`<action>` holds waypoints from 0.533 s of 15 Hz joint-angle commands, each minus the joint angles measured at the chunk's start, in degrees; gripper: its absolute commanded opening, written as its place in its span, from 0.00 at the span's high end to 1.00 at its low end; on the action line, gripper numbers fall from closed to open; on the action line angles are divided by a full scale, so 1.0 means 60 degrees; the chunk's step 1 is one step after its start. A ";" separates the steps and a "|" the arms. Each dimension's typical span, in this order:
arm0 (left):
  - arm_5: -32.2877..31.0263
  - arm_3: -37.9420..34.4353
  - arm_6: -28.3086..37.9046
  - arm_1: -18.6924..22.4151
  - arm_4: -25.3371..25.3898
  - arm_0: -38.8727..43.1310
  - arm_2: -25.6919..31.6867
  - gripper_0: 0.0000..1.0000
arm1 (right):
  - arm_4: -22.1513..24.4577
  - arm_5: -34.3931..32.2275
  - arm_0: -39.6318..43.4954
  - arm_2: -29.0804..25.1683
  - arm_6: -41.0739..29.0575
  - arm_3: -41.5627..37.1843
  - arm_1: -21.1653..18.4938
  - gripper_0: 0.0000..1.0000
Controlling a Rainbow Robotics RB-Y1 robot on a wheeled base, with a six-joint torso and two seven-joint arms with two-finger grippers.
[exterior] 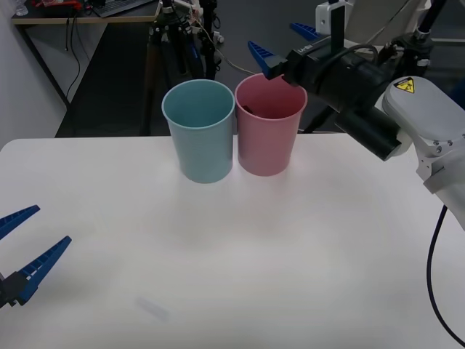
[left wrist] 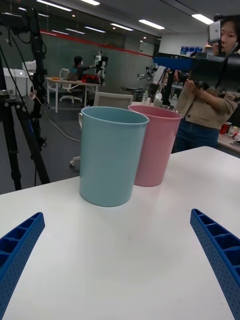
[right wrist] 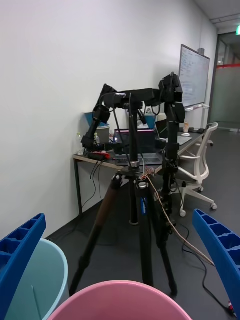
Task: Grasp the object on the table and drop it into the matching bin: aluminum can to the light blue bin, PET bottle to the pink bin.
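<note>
PET bottle (exterior: 248,110) lies inside pink bin (exterior: 267,138), beneath right claw (exterior: 280,45), fingers apart.

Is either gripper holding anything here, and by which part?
Nothing is held: the right gripper is open above the pink bin, the left gripper open.
</note>
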 commanded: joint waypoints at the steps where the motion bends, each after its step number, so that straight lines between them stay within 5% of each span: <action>1: 0.0000 0.0000 0.0000 0.0000 0.0000 0.0000 0.0000 0.00 | -0.0452 0.0015 0.0176 -0.0007 0.0070 -0.0372 -0.0198 0.00; 5: 0.0000 0.0000 0.0000 0.0000 0.0000 0.0000 0.0000 0.00 | -0.1184 0.0088 0.0923 0.0008 0.0392 -0.1588 -0.0872 0.00; 8: 0.0000 0.0000 0.0000 0.0000 0.0000 0.0000 0.0000 0.00 | -0.2503 0.0073 0.1846 0.0008 0.1828 -0.2775 -0.1766 0.00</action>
